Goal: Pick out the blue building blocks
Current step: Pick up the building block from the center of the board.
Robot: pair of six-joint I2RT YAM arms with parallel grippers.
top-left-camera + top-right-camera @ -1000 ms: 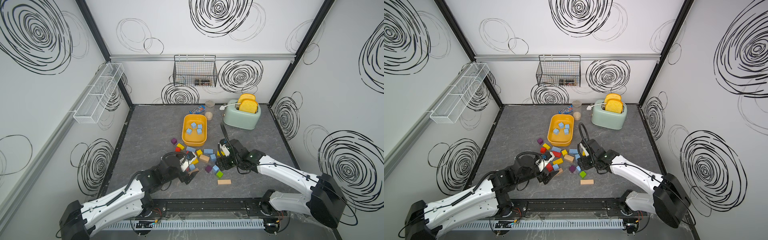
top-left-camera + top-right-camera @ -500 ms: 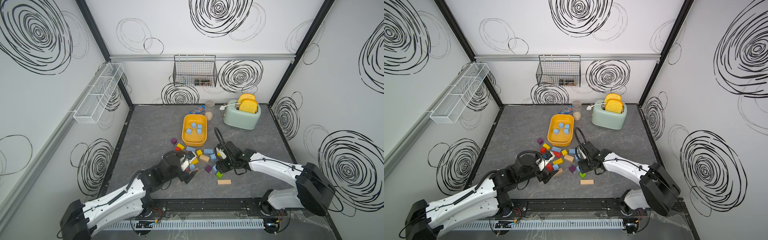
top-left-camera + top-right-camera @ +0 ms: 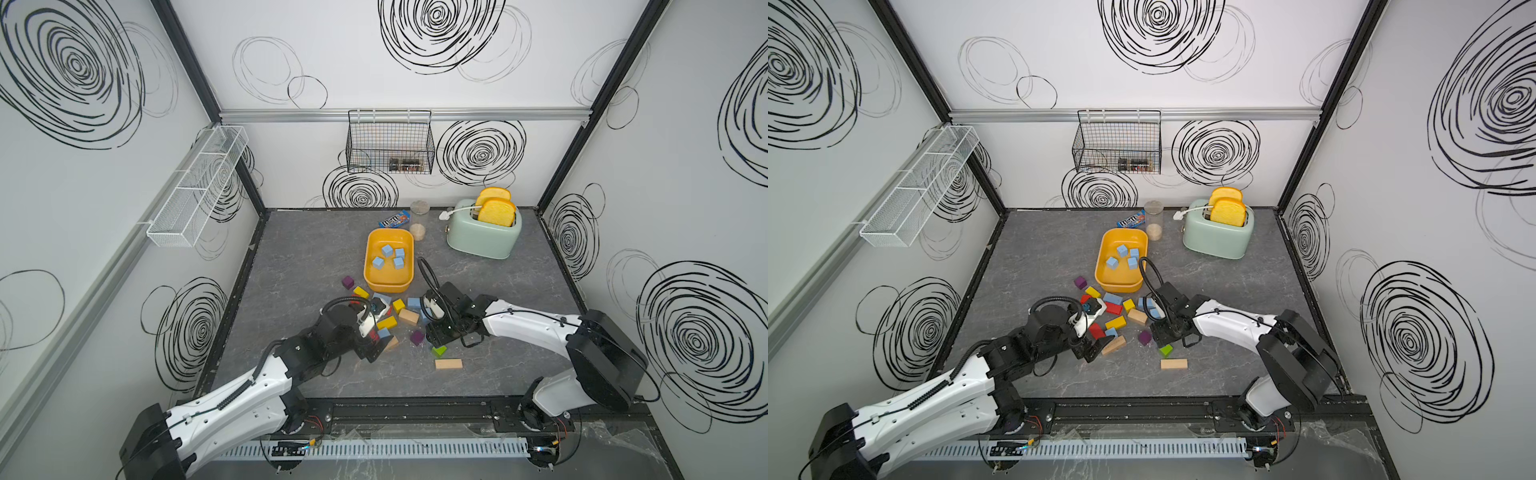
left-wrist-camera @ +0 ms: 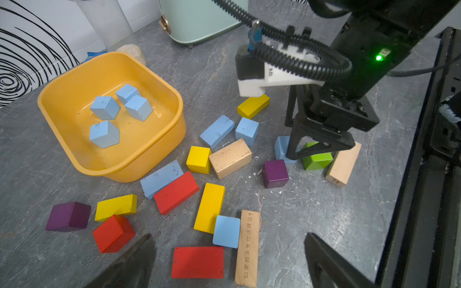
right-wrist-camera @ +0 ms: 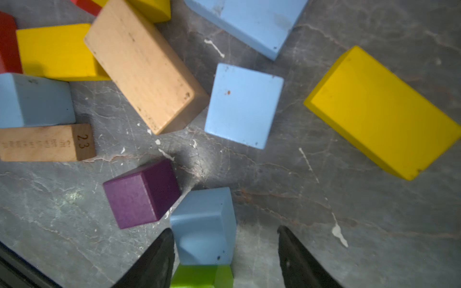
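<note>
— How are the arms placed?
— Both stretch low from the near edge of the table (image 3: 311,257) into the block pile at its middle. My right wrist tips downward. My left lies flatter, just above the blocks.

— And the room?
— A grey marbled table and white walls (image 3: 353,62) with black swirls. A mint toaster (image 3: 482,239) stands toward the far right corner. A yellow tub (image 3: 388,286) beyond the pile holds four blue cubes (image 3: 387,250).

— The pincers?
— My right gripper (image 5: 224,230) stands partly open around a blue cube (image 5: 204,224). One finger (image 5: 154,259) is against it and the other stands apart. A green block (image 5: 202,276) sits just beside that cube. My left gripper (image 4: 228,237) gapes wide over a red block (image 4: 198,261) and holds nothing. Loose blue blocks (image 4: 217,131) lie between the tub and the grippers.
</note>
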